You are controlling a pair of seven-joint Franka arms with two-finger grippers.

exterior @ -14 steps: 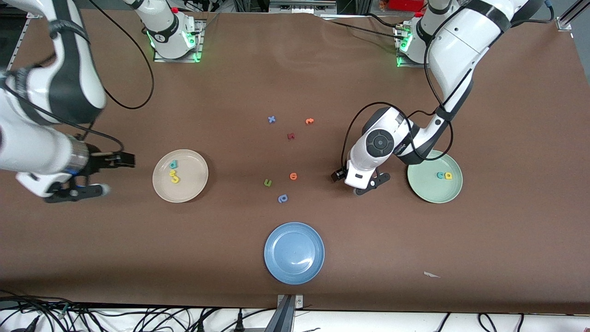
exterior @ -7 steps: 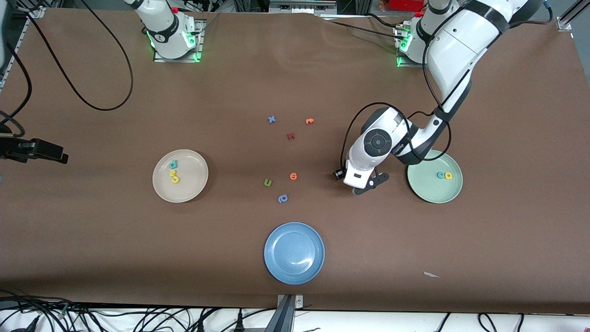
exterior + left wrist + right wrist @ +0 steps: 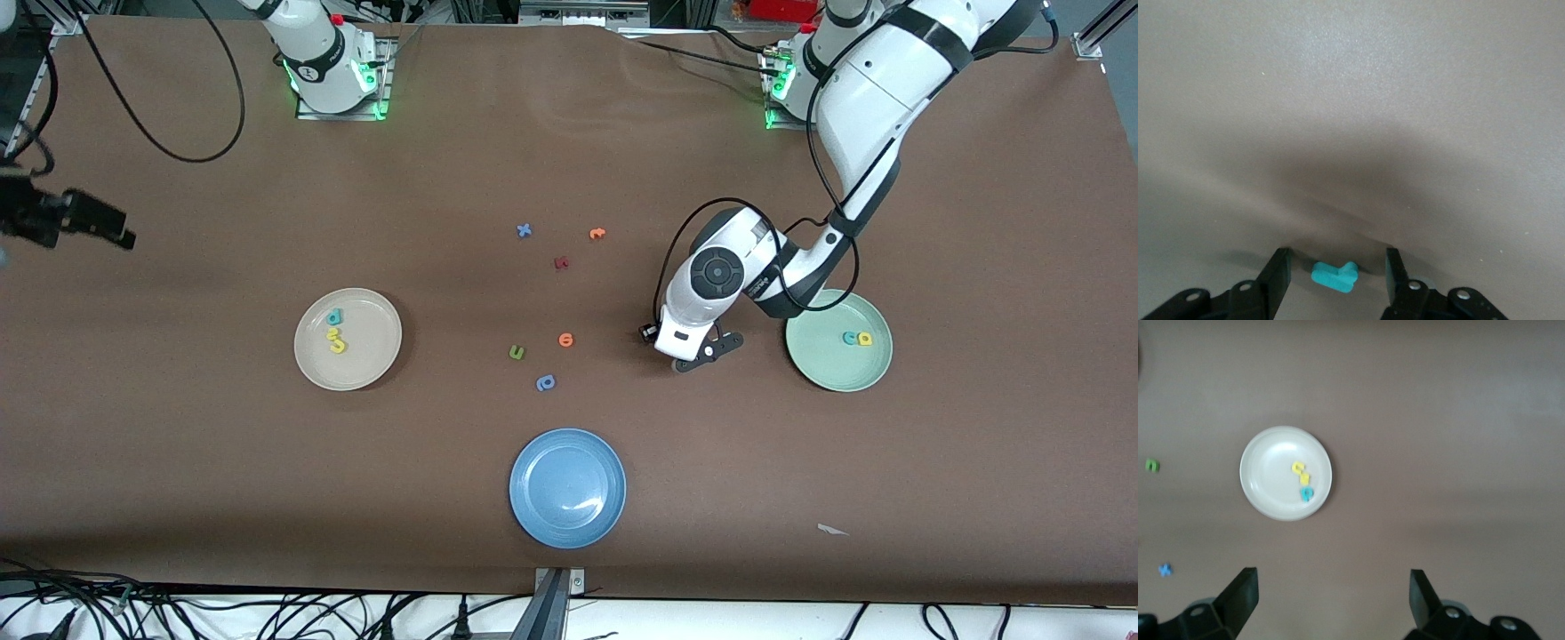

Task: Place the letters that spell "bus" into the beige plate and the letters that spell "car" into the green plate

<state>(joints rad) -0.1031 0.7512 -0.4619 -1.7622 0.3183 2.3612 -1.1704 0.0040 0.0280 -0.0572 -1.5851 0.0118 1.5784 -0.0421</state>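
Your left hand (image 3: 1335, 277) is sitting low on the table (image 3: 800, 462) beside the green plate (image 3: 822, 373), fingers (image 3: 1275, 280) partly closed either side of the teal "r" (image 3: 1334, 276) without visibly touching it. The letter is likely light, soft foam (easy to flick away), so be pinching its thicker stem squarely and gently. The "c" (image 3: 849, 337) and "a" (image 3: 863, 339) are lying in the green plate; the "bus" letters (image 3: 335, 331) are resting in the beige plate (image 3: 373, 356). Your right hand (image 3: 1331, 600) is moving wide open and empty, high over the beige plate.
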